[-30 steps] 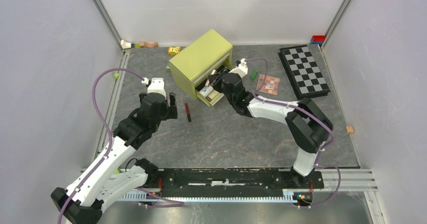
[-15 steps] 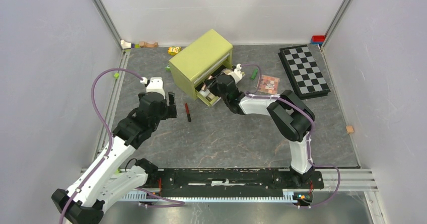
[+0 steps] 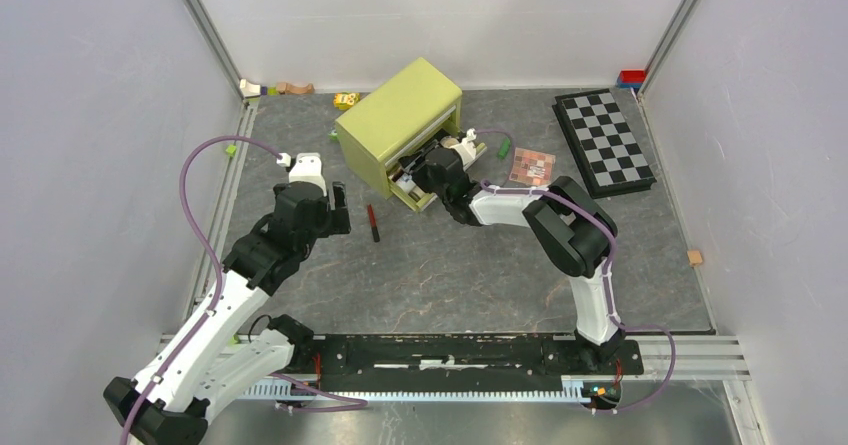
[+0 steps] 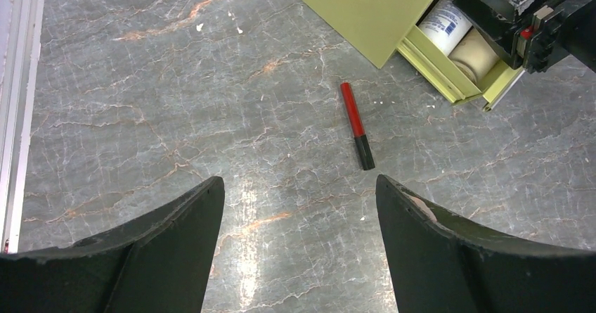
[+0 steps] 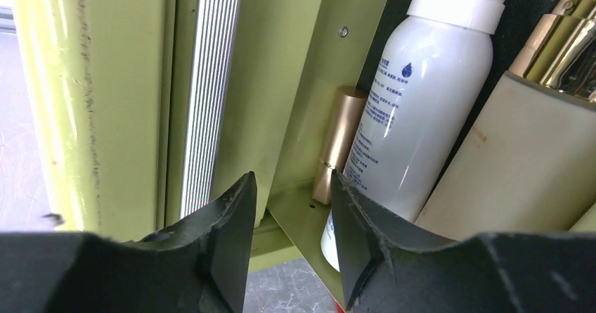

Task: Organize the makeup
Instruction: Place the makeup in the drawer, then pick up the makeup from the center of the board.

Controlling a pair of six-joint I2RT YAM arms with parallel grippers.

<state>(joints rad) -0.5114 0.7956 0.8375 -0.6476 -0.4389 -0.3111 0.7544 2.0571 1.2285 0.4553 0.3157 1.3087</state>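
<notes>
A robotics lab test cell: plain white panel walls (image 3: 90,165) in aluminium framing (image 3: 204,25) enclose a grey marbled surface (image 3: 450,265), with the cabled left arm (image 3: 215,310) and right arm (image 3: 592,300) bolted to a black rail (image 3: 450,350).

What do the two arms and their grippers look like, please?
The left arm and right arm have white link shells with black joints and bases. A purple cable loops along each. The left gripper and right gripper carry broad, matte black, tapering fingers.
</notes>
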